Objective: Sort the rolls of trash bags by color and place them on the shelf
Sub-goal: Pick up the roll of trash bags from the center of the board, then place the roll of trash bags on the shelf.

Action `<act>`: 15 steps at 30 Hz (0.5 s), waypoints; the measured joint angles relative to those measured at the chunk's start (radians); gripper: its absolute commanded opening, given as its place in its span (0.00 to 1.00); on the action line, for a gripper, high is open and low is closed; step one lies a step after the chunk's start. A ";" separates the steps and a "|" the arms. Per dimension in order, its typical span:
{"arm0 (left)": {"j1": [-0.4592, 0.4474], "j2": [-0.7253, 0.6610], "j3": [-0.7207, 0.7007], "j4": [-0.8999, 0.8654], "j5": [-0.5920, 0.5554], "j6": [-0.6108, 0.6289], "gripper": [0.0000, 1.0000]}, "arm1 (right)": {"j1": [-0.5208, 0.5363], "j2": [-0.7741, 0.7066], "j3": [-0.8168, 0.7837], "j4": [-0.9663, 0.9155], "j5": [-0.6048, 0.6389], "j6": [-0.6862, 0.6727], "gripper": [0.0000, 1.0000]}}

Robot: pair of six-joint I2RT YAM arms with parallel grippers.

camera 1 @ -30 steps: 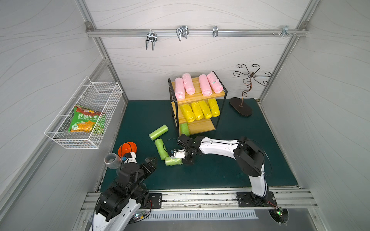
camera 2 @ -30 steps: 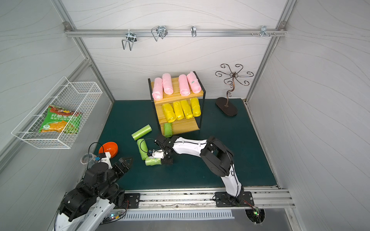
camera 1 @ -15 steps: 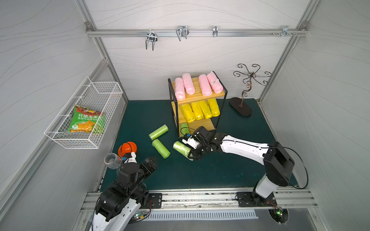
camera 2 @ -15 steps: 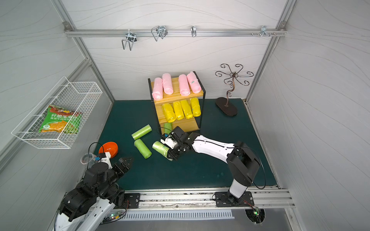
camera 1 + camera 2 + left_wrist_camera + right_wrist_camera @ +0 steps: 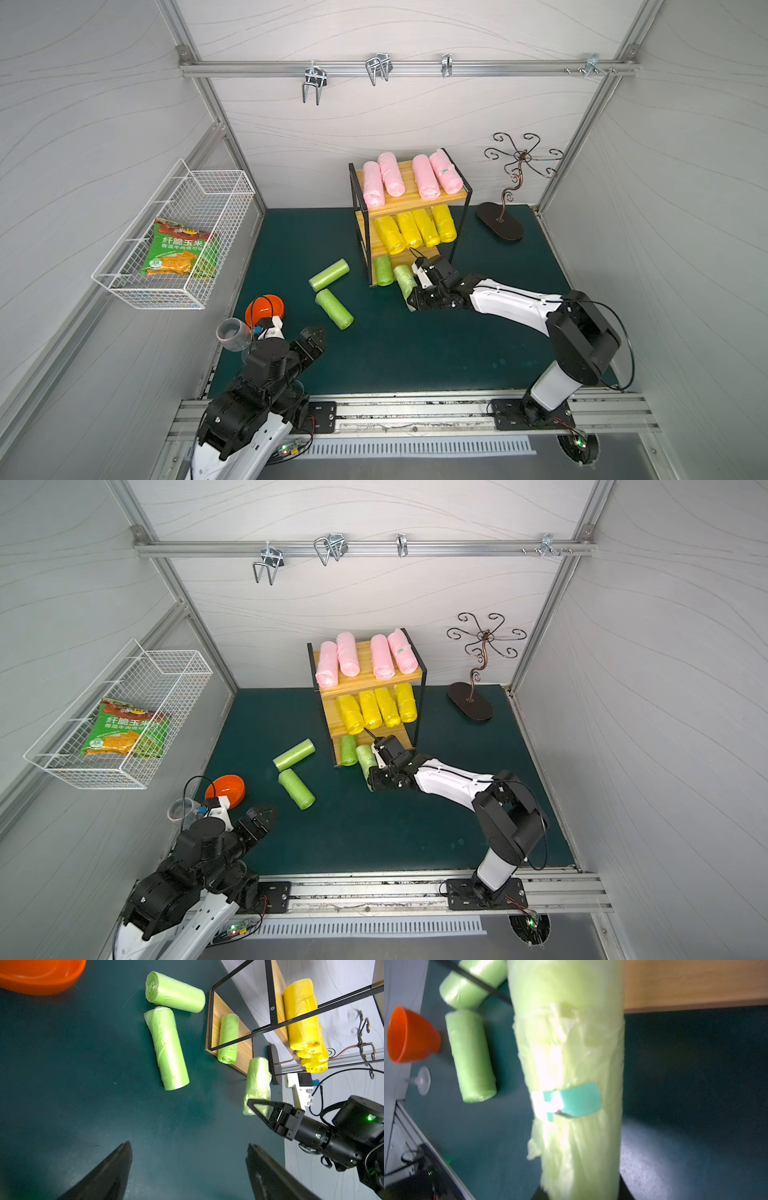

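Observation:
The shelf (image 5: 408,183) stands at the back of the green mat in both top views. Several pink rolls lie on its top tier and several yellow rolls (image 5: 415,228) on the middle tier. One green roll (image 5: 383,270) lies on the bottom tier. My right gripper (image 5: 413,286) is shut on another green roll (image 5: 404,279) with a teal label (image 5: 579,1101), its far end at the bottom tier's front edge. Two more green rolls (image 5: 328,274) (image 5: 334,308) lie on the mat to the left. My left gripper (image 5: 188,1147) is open over bare mat near the front left.
A white wire basket (image 5: 124,286) on the left wall holds a snack bag. An orange bowl (image 5: 266,307) and a clear glass (image 5: 232,334) sit by my left arm. A metal hook stand (image 5: 500,222) stands right of the shelf.
My right gripper has carried the green roll from the mat near the two loose rolls back and right to the shelf's bottom tier. The left arm has not moved.

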 measured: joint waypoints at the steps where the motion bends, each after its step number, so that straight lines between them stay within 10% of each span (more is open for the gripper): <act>1: 0.000 0.000 0.000 0.000 0.000 0.000 0.91 | -0.014 0.013 0.008 0.009 0.005 0.016 0.00; 15: 0.000 0.000 0.000 0.000 0.000 0.000 0.91 | -0.088 0.083 -0.123 0.337 -0.023 0.286 0.00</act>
